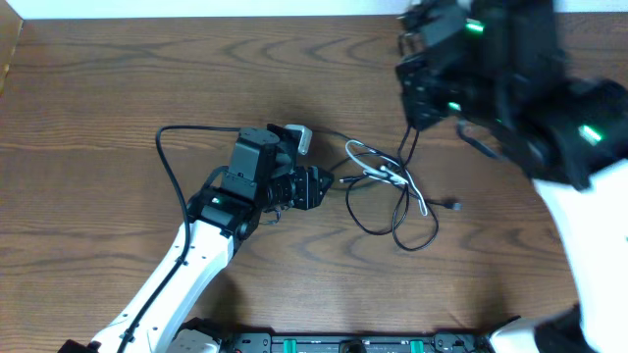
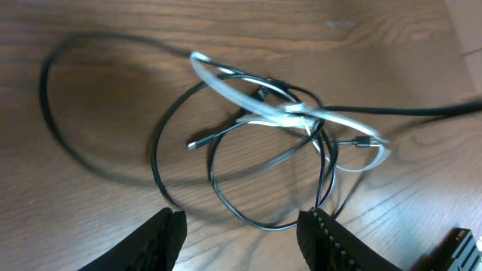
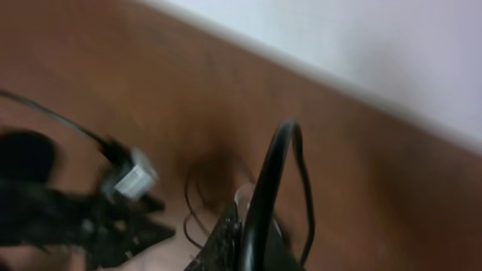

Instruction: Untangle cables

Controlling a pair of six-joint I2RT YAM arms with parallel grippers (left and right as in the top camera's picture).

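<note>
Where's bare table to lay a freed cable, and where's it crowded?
Bare table along the far edge, left of the right arm, and near the front edge, right of the cables. Crowded in the middle, between the left gripper and the cables.

The left arm [image 1: 186,265] is a smooth white link joined to blocky black motor housings, with a thin black wire [image 1: 169,162] fixed to it and a small grey-white box [image 1: 299,137] mounted near the wrist. The left gripper [image 2: 241,218] has matte black fingers [image 2: 162,239], one with a finely ridged inner edge. The right arm [image 1: 579,226] is white below and bulky black above, dotted with small green lights [image 1: 592,132].
</note>
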